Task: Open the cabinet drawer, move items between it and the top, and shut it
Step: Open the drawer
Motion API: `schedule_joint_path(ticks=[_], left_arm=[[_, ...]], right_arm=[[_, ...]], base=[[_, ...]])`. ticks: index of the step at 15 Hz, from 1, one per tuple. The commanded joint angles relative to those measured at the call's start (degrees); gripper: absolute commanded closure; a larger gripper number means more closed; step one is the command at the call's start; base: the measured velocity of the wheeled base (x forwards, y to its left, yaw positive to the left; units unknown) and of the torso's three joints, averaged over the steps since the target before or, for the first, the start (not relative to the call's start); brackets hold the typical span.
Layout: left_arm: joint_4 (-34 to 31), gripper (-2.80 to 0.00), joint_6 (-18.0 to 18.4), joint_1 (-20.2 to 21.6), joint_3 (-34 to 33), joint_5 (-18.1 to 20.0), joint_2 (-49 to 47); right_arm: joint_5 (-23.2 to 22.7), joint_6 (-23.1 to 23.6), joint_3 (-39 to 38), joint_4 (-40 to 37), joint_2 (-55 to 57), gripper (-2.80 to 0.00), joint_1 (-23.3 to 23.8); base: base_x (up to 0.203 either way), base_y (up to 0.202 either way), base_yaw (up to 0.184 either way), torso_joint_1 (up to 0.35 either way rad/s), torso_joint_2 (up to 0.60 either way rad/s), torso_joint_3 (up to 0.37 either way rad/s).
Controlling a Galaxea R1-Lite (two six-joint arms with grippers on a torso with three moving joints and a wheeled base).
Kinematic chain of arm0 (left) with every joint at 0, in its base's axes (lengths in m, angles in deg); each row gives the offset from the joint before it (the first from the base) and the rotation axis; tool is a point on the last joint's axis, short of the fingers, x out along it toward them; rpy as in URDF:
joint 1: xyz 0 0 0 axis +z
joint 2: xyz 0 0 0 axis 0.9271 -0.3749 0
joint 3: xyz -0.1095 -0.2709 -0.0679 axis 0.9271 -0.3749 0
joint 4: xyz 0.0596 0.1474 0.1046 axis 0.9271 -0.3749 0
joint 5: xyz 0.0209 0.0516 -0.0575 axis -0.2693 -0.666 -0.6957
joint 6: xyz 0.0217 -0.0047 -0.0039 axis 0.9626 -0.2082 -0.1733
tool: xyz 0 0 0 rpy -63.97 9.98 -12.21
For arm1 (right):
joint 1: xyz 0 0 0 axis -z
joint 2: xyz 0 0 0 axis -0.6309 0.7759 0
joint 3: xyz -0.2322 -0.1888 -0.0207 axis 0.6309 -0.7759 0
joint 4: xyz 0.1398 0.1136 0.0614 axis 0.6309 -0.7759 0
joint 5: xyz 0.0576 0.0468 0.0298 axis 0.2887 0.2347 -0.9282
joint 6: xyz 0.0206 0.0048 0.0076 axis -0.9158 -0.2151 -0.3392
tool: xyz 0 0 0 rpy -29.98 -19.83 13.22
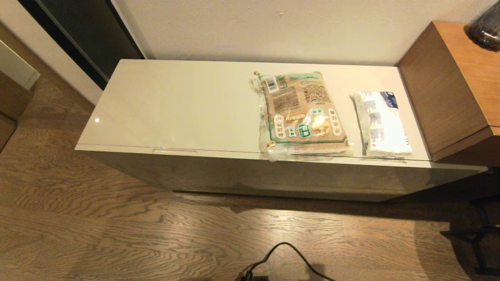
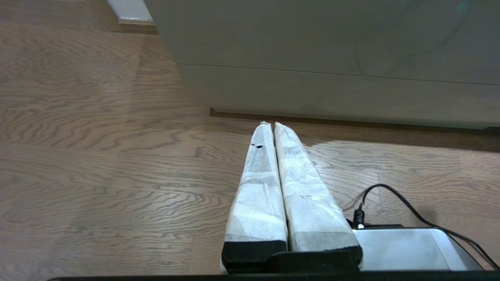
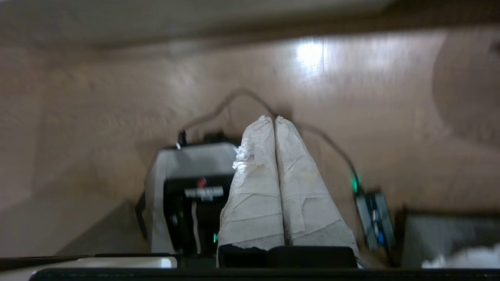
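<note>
Brown wooden cabinet (image 1: pixel 449 89) standing right, dark glass vase (image 1: pixel 486 29) on it. Black cable (image 1: pixel 289 253) lying across wood floor (image 1: pixel 117 234).

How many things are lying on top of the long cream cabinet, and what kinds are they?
Brown grain bag: 1
White-and-blue tissue pack: 1
Total on the cabinet top: 2
</note>
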Motion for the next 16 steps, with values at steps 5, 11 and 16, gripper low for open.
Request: schedule_joint_path(ticks=[5, 11, 16], left_arm=[[0.0, 0.00, 0.0, 0.1, 0.0, 0.0, -0.1], [0.0, 0.00, 0.1, 0.1, 0.0, 0.0, 0.0], [0.0, 0.00, 0.1, 0.1, 0.0, 0.0, 0.0]], right_arm=[[0.2, -5.7, -2.0, 18.6, 35.5, 0.00, -3.8], [5.7, -12.2, 4.4, 30.1, 49.1, 0.00, -5.3], [7.6, -13.5, 9.6, 29.9, 51.9, 0.00, -5.4]], base=[[0.000, 0.000, 0.000, 0.000, 0.00, 0.000], [0.000, 0.000, 0.000, 0.000, 0.00, 0.000], [0.000, 0.000, 0.000, 0.000, 0.00, 0.000]])
